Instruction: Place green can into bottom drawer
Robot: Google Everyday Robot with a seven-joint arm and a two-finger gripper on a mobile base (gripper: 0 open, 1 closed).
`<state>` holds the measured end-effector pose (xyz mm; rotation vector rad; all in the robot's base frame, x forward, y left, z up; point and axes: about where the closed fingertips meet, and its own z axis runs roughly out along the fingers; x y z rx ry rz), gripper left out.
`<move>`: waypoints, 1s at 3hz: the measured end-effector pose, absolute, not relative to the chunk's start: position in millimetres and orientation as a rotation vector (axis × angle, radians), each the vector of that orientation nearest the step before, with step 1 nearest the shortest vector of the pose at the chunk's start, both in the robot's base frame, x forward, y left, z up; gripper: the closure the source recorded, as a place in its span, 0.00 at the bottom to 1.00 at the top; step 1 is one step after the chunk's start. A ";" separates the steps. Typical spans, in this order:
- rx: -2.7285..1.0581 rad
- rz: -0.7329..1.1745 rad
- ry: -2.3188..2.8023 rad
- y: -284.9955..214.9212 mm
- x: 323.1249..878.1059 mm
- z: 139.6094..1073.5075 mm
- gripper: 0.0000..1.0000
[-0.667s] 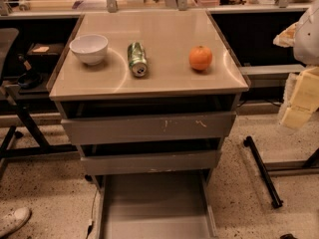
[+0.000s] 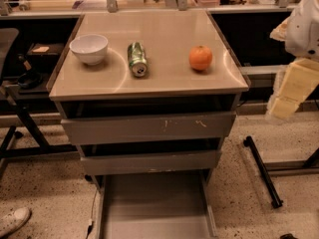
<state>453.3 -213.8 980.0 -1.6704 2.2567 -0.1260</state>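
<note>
Gripper (image 2: 291, 93) is hanging at the far right edge of the view, beside the cabinet's right side and well apart from the can. Its pale yellow pads are showing below a white arm housing. Open or closed: open.

Green can (image 2: 137, 59) is lying on its side on the cabinet top (image 2: 164, 31), approx. centre-left, with one silver end facing the camera. Nothing is touching it. White bowl (image 2: 88, 49) is sitting upright to the can's left, near but apart. Orange (image 2: 200, 58) is sitting to the can's right, somewhat further off.

Bottom drawer (image 2: 154, 208) is standing pulled out toward the camera at floor level, its flat grey floor and low side rails showing. The can is not in it.

Top drawer (image 2: 149, 127) and middle drawer (image 2: 149, 162) are each projecting a little, with a dark gap above each front. Top drawer front is showing light scratches, right of centre.

Surroundings: a white shoe (image 2: 12, 220) is resting on the speckled floor (image 2: 45, 193) at lower left. What appears to be a black chair (image 2: 10, 39) is standing left of the cabinet. A black stand leg (image 2: 261, 171) is lying across the floor at right.
</note>
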 end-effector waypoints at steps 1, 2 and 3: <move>-1.569 -0.164 2.317 -208.1 495.5 988.5 0.00; -1.505 -0.177 2.372 -190.9 546.3 998.2 0.00; -1.557 -0.123 2.354 -153.7 573.6 1005.5 0.00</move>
